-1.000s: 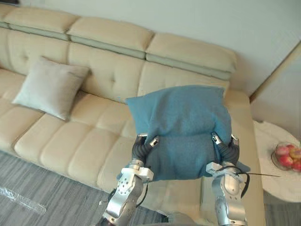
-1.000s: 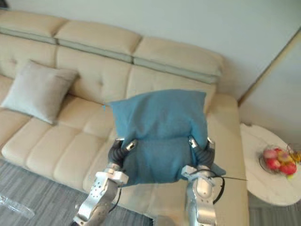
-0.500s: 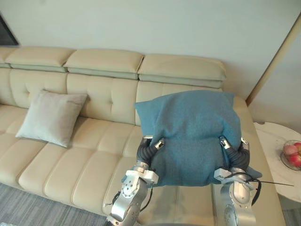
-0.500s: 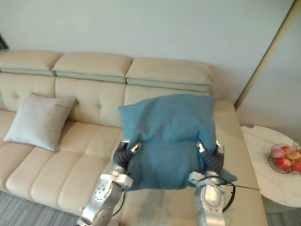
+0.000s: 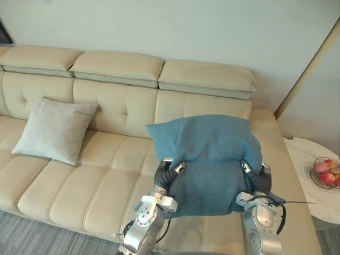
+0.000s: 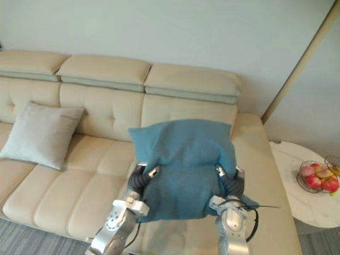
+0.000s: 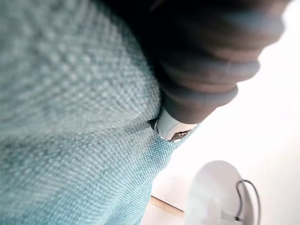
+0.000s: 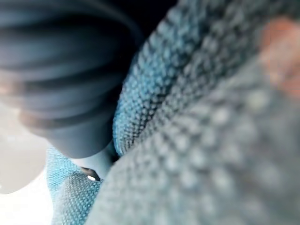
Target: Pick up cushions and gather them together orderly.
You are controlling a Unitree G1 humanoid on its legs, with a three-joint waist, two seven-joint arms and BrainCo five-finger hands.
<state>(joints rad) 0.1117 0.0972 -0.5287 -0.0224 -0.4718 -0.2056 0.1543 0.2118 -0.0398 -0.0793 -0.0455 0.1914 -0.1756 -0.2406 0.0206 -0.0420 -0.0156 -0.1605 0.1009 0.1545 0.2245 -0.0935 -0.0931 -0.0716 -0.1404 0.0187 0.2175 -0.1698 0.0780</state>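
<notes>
Left eye view gives you the teal cushion (image 5: 210, 146) held up in front of the beige sofa's (image 5: 106, 180) right-end seat. The left hand (image 5: 171, 169) is sunk into it at 8 o'clock and the right hand (image 5: 254, 173) at 4 o'clock. Both hands are closed on the fabric. Well apart at 9 o'clock, a grey cushion (image 5: 53, 130) leans on the backrest. At 3 o'clock, a fruit bowl (image 5: 326, 171) sits on a white side table (image 5: 305, 191).
</notes>
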